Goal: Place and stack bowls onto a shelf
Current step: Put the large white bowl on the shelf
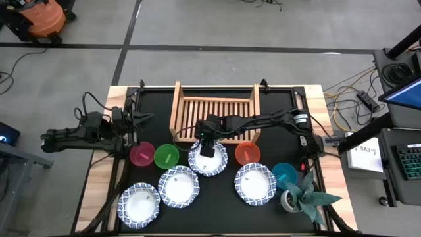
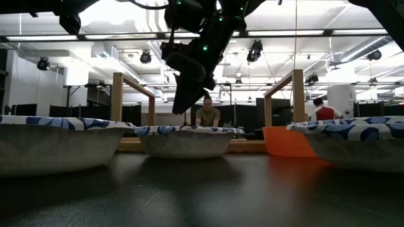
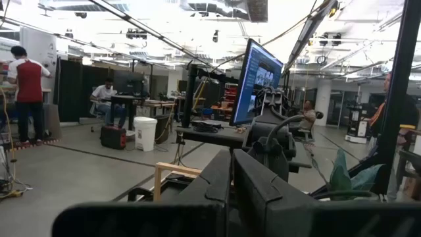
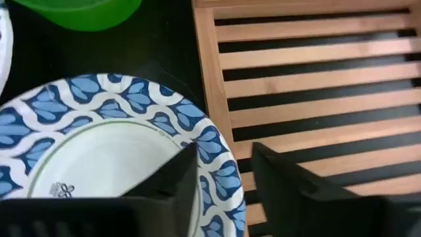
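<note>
The wooden shelf (image 1: 214, 110) stands at the table's far middle, its slatted base (image 4: 316, 85) on the black mat. Four white blue-rimmed bowls rest on their bases: one (image 1: 208, 158) just in front of the shelf, three more (image 1: 178, 187) (image 1: 139, 205) (image 1: 255, 184) nearer. Pink (image 1: 141, 155), green (image 1: 166, 156), red (image 1: 247, 153) and teal (image 1: 284, 174) bowls sit between them. My right gripper (image 4: 223, 148) is open and hovers above the first bowl's far rim (image 4: 217, 164), one finger over the inside, one outside. My left gripper (image 3: 231, 161) is shut and waits at the table's left (image 1: 137, 122).
A potted spiky plant (image 1: 304, 196) stands at the near right corner, beside the teal bowl. In the low view my right gripper (image 2: 183, 104) hangs a little above the bowl's rim (image 2: 183, 130). People and desks show in the room beyond the table.
</note>
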`<state>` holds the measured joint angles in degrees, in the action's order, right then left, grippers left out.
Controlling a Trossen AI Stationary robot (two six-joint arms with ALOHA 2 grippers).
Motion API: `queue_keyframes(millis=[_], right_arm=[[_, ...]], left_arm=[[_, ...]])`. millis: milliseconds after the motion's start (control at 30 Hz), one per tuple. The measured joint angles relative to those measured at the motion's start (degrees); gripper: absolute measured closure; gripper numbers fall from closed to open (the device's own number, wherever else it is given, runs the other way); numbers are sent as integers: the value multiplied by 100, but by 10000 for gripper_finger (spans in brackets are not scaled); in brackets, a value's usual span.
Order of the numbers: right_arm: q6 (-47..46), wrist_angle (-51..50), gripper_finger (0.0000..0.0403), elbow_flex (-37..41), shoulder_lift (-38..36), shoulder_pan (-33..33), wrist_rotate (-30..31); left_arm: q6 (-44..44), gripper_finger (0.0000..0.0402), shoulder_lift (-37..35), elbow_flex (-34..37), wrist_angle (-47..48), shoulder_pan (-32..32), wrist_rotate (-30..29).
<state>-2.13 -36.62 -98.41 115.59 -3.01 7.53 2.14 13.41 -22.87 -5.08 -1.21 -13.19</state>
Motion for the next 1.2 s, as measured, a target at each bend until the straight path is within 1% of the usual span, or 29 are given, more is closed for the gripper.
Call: queue_keyframes(millis=[100,167,267,367,467,567,867,933,1067,1200], right_arm=[[363,-12,210,32,53,-5,0],[389,-55,194,48,142,-39,-2],[291,-76,188,56,249,-99,-22],[214,-72,193,55,369,-153,-24],[213,-96,209,57,474,-181,-47],[213,-86,238,57,528,-190,-69],[204,-169,379,57,377,-203,-287],[202,-243,387,57,299,-223,-371],[153,-431,389,57,44,-313,-432],[-148,-502,391,57,-260,-576,-834]], left_arm=[[-14,402,12,0,1,-1,0],[-15,402,24,0,-7,-2,0],[-15,402,24,0,2,-2,0],[-15,402,28,0,2,0,0],[-15,402,31,1,0,-2,0],[-15,402,33,1,2,-2,0],[-16,402,37,2,2,0,0],[-16,402,37,2,0,-2,0],[-16,402,39,2,0,-2,0],[-16,402,39,2,0,0,0]])
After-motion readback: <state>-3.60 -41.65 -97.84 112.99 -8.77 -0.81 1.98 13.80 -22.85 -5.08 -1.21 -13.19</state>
